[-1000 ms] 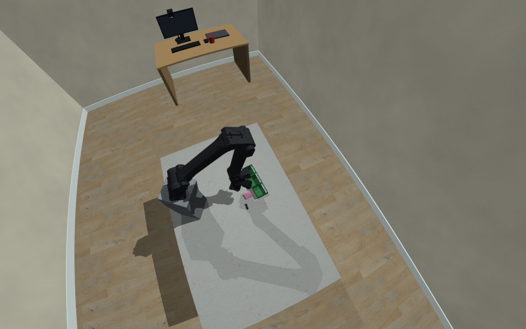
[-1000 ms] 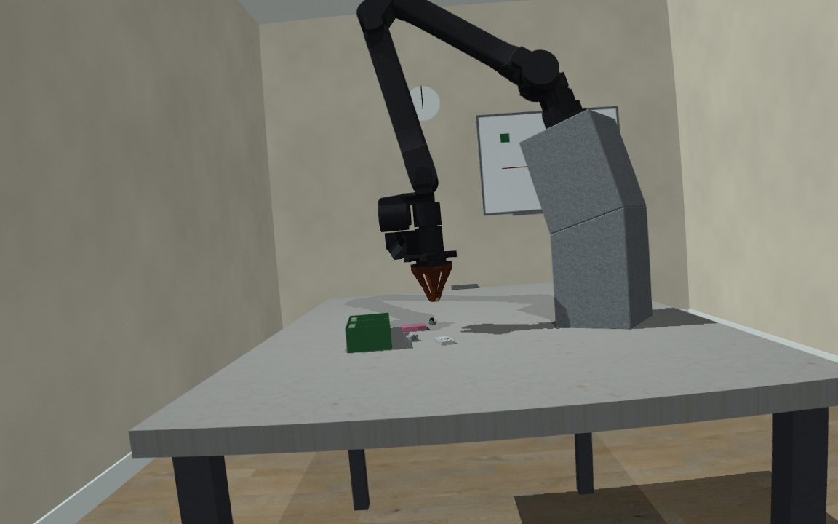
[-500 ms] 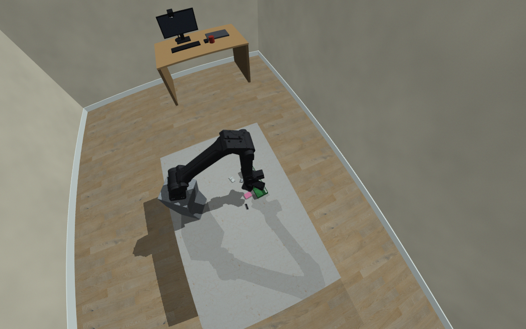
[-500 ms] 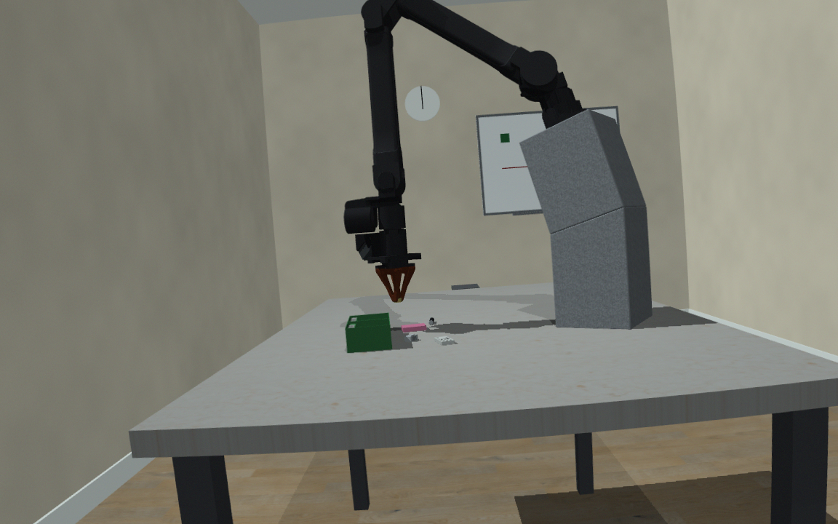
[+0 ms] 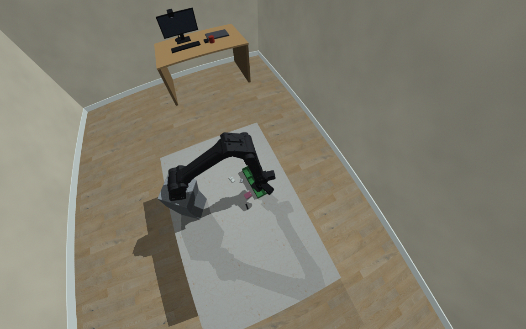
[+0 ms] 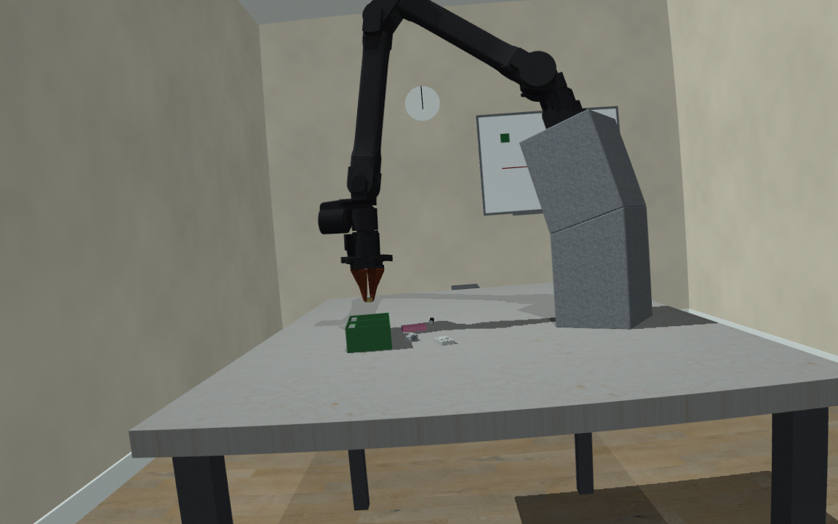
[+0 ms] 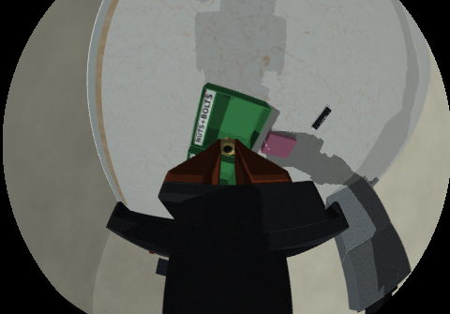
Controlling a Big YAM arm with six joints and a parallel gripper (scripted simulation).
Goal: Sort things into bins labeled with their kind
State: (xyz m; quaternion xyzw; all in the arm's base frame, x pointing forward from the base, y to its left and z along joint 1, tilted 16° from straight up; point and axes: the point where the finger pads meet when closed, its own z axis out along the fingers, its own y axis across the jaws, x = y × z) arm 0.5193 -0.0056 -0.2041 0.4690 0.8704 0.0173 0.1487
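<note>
Green bin (image 7: pixel 232 119), pink block (image 7: pixel 279 145), brass-coloured nut (image 7: pixel 229 148) in reddish-brown hand (image 7: pixel 229 160).

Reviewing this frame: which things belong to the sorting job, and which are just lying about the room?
Job:
gripper, shut on a small brass piece
green bins
pink block
small black item
white piece
grey piece

Lying about:
desk
monitor
keyboard
red mug
wall clock
whiteboard
</note>
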